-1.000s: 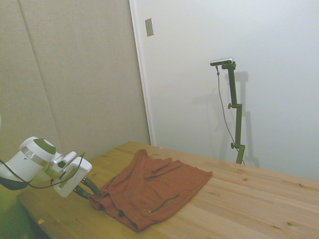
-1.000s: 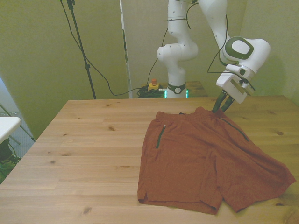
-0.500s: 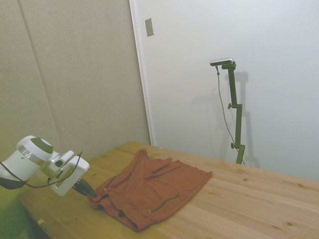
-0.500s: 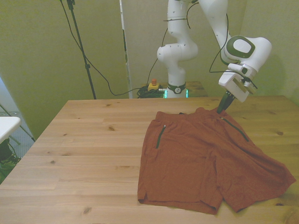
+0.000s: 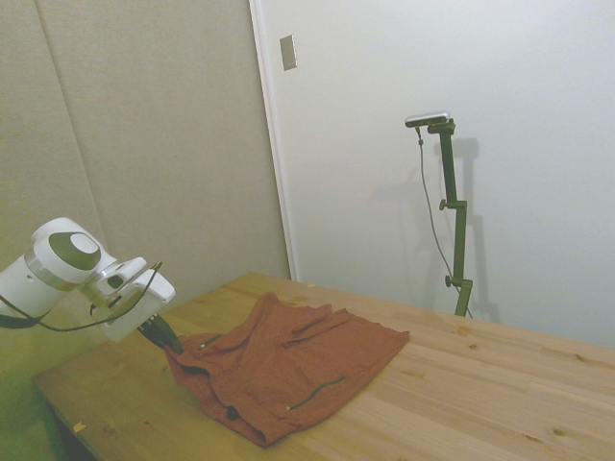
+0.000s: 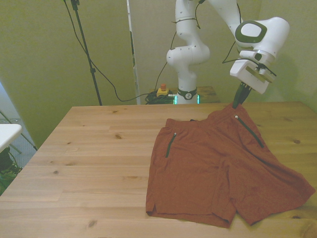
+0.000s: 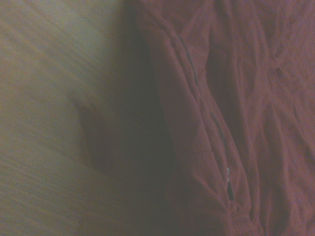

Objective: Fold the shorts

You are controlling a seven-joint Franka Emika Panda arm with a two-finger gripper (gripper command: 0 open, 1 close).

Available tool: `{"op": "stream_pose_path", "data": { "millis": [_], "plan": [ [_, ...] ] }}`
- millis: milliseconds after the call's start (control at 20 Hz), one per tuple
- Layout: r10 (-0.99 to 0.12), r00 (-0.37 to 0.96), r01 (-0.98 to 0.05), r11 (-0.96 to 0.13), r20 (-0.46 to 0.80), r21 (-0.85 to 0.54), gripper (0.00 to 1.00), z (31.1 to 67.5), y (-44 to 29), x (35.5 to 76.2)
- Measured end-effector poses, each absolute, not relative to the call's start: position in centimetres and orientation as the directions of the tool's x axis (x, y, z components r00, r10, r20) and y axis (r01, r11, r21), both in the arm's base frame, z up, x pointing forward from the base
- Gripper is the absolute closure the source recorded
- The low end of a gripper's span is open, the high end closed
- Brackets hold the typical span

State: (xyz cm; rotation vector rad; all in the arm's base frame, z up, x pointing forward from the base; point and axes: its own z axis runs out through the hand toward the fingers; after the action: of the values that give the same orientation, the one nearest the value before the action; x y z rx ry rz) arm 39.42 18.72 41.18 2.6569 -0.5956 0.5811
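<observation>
At the waistband's corner: my gripper (image 6: 237, 105), clenched on the shorts (image 6: 218, 168), that corner raised off the wooden table (image 6: 94, 163), remainder lying spread.

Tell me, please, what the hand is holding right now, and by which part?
The hand is shut on the shorts, pinching the waistband corner on the front view's right and lifting it off the table.

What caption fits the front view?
The tool pinches and lifts the waistband corner of the shorts on the table.
</observation>
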Motion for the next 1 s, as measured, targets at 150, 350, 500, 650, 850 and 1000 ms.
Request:
{"op": "stream_pose_path", "data": {
  "millis": [150, 350, 500, 650, 850, 1000],
  "plan": [
    [-0.403, 0.835, -0.493, -0.851, 0.375, 0.182, 1.00, 42.9, 16.1, 40.0],
    [-0.480, 0.806, -0.546, -0.829, 0.347, 0.120, 1.00, 45.4, 12.1, 41.2],
    [-0.530, 0.780, -0.586, -0.805, 0.334, 0.092, 1.00, 46.4, 9.3, 42.5],
    [-0.577, 0.770, -0.608, -0.793, 0.272, 0.036, 1.00, 47.1, 6.9, 44.0],
    [-0.631, 0.758, -0.636, -0.771, 0.163, -0.027, 1.00, 47.3, 2.8, 45.9],
    [-0.659, 0.743, -0.659, -0.751, 0.117, -0.048, 1.00, 47.1, -0.2, 47.1]
  ]
}}
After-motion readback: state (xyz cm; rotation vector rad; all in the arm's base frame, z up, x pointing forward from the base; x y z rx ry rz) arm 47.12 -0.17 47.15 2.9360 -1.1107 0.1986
